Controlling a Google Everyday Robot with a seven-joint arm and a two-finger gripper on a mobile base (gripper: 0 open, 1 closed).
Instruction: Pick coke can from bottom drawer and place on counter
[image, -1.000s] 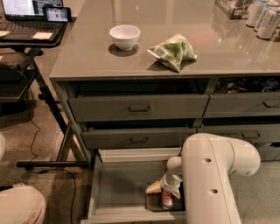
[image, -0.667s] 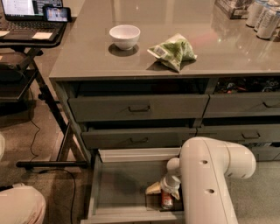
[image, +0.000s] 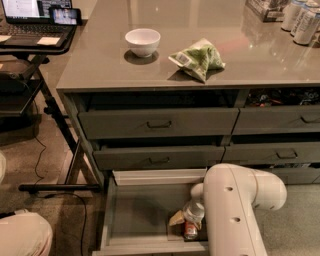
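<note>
One red-orange coke can (image: 190, 231) is seen in the deep grey bottom drawer (image: 140, 212) beneath the gripper (image: 192, 221), whose state cannot be told.

Counter (image: 100, 67) carries white bowl (image: 142, 41), green bag (image: 199, 59), cans (image: 306, 24).

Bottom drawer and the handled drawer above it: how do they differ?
The deep grey bottom drawer stands wide open; the shallower handled grey drawer is barely ajar. The bottom drawer shows the red coke can, gripper at it; the handled drawer's inside is hidden. Both grey.
</note>
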